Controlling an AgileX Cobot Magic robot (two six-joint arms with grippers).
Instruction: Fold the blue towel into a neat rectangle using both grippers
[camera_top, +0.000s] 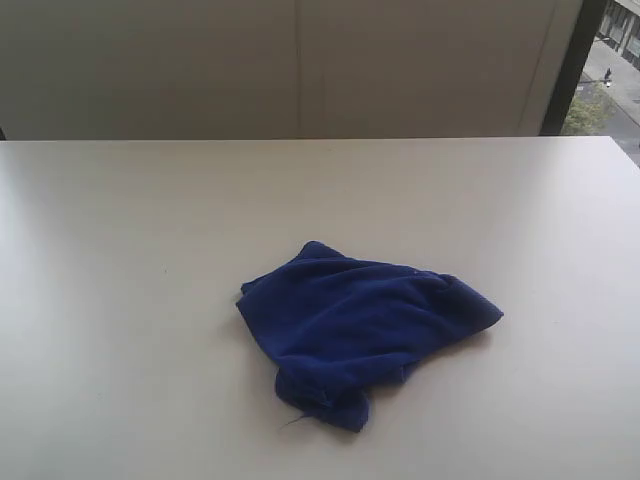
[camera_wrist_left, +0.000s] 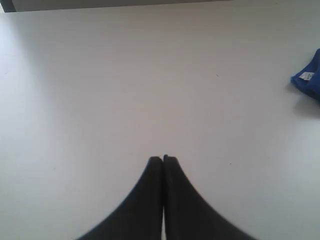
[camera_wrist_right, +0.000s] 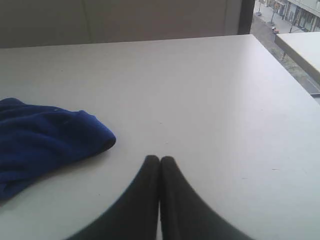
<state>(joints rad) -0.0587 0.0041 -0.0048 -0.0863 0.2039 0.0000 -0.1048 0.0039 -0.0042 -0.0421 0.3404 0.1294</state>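
**A:** Exterior view: blue towel (camera_top: 360, 325) lies crumpled in 1 heap on the worktop (camera_top: 120, 250), a bit right of centre, toward the near edge. No arm in shot.

**B:** How will it handle?

**A:** My read is soft, light and limp. It won't hold shape: lift 1 corner and the rest drapes. The fuzzy nap should give the pads grip, but it may drag on the worktop instead of sliding. A loose thread (camera_top: 290, 422) trails off the near lobe.

**B:** Left wrist view?

**A:** Left tool (camera_wrist_left: 163, 159) is pressed together and pinches nothing, over bare worktop. Only 1 tip of the towel shows, carrying a small white label (camera_wrist_left: 307, 76), well apart from the tool.

**B:** Right wrist view?

**A:** Right tool (camera_wrist_right: 160, 159) is pressed together too, and empty. The towel is nearer here, with a rounded fold close by but not touching.

**B:** Where do we grab it?

**A:** Hemmed corners, 1 per tool. They're buried in the heap, and I can't tell which lobe is a true corner. The label end is my best guess for a hem. The towel likely needs spreading flat first, and both tools have to spread before any pinch.
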